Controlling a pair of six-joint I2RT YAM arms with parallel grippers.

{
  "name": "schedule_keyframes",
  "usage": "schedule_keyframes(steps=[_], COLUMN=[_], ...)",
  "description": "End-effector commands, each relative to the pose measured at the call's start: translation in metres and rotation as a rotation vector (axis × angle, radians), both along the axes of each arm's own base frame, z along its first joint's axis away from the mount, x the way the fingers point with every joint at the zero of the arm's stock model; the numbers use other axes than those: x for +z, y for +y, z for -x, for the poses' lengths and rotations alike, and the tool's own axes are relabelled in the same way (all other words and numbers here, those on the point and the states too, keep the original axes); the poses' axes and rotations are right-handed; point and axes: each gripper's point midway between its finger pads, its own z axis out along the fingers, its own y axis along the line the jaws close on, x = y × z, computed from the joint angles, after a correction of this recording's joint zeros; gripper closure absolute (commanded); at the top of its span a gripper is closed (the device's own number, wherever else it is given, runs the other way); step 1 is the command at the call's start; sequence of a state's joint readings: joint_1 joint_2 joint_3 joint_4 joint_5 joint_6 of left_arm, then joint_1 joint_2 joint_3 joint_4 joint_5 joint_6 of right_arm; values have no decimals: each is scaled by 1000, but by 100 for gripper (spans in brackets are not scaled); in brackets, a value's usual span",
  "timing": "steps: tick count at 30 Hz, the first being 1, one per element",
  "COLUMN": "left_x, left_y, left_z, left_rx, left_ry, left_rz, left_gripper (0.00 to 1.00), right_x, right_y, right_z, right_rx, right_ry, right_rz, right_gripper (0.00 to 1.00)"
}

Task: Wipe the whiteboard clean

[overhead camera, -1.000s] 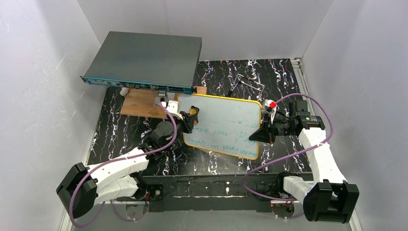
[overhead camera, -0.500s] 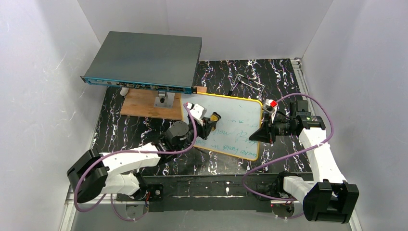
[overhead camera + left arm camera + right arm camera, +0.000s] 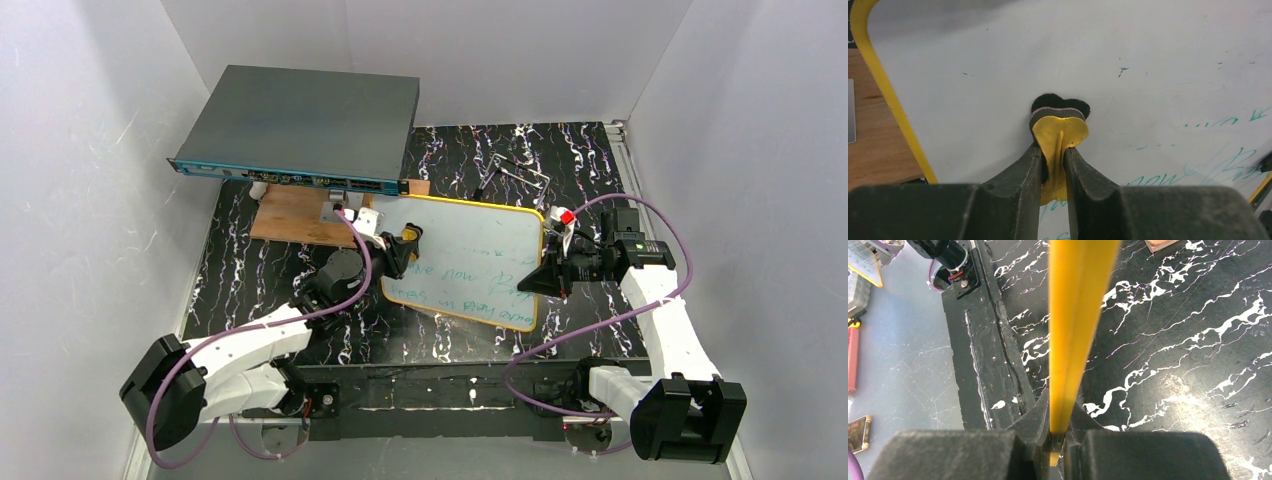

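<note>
Mid-wipe, judging by the layout; whiteboard [image 3: 480, 245] found between the two arms on the dark marbled worktop [image 3: 590, 160], far-left corner just beside the wooden board [image 3: 290, 215].

Pinched in the left end effector [image 3: 1053, 155]: a yellow eraser [image 3: 1060, 131], black felt pressed against the blank upper-left area of the board; clamped tight on the yellow frame at the right edge: the right end effector [image 3: 1057, 432], apparently steadying the board; unclear whether lifted there or resting on the worktop.

To do the step well: drag the felt down and to the right, into the green writing [image 3: 455, 285] on the lower half; press flat rather than on a corner of the pad; overlap each stroke with the last; stay inside the frame; hold the right clamp firm against sliding; stop short of the right fingers to avoid a knock; check for faint green streaks before calling it done.
</note>
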State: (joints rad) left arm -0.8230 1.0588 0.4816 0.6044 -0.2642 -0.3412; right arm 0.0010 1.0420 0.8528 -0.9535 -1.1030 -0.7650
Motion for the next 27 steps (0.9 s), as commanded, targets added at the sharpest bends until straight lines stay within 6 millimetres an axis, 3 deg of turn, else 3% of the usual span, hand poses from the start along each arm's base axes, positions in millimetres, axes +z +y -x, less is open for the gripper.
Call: schedule_keyframes(steps=[1,8,12,15,23,27], left_x=[2,12,8,8,-4,-9], left_y=[-22,-81,-90,-82,-29,-14], left_z=[7,36,38,34,17,16], left_rx=[-129,-298,-301,-251,-98,-90], left_ry=[-15,-102,-94,-97,-26,3], left_rz=[-30,-116,-115,-100,-13,-4], left_gripper=[100,100,100,100,100,100], right_x=[-15,-16,-16,-16,-15,-15], right_y=[-1,-2,-2,-2,-2,-2], right_z=[14,14,14,14,14,14], right_rx=[46,46,48,48,49,49], right_ry=[-4,-8,-8,-11,-16,-16], right_rz=[62,66,67,68,68,69], right_gripper=[99,99,99,99,99,99])
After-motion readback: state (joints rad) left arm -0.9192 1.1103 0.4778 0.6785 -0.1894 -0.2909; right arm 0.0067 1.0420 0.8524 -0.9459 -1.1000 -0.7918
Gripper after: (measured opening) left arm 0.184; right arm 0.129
